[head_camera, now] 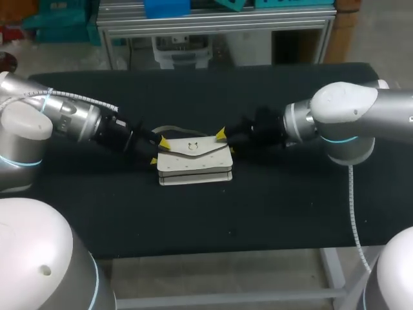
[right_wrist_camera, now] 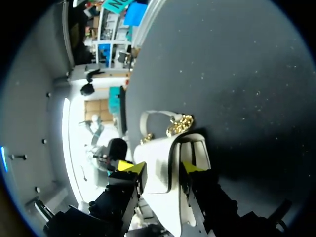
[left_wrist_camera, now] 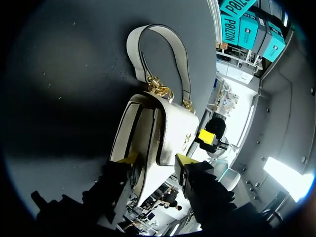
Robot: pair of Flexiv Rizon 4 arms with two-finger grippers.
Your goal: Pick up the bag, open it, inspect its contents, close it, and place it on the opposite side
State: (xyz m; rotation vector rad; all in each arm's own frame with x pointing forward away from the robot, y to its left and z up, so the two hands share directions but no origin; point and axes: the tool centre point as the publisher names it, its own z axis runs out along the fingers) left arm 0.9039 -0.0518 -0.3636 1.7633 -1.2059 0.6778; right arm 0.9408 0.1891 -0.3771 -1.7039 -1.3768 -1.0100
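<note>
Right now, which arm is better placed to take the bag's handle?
Left, probably. The handle lies behind the left end of the bag, close to the left gripper; the right gripper sits at the opposite end, farther from it.

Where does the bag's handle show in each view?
Head view: the handle lies behind the bag, on its far side.
Left wrist view: the handle loops out beyond the bag, ahead of the left hand.
Right wrist view: the handle arcs beyond the bag, ahead of the right hand.
Shared landmark: the white bag itself, between the two hands in every view.
</note>
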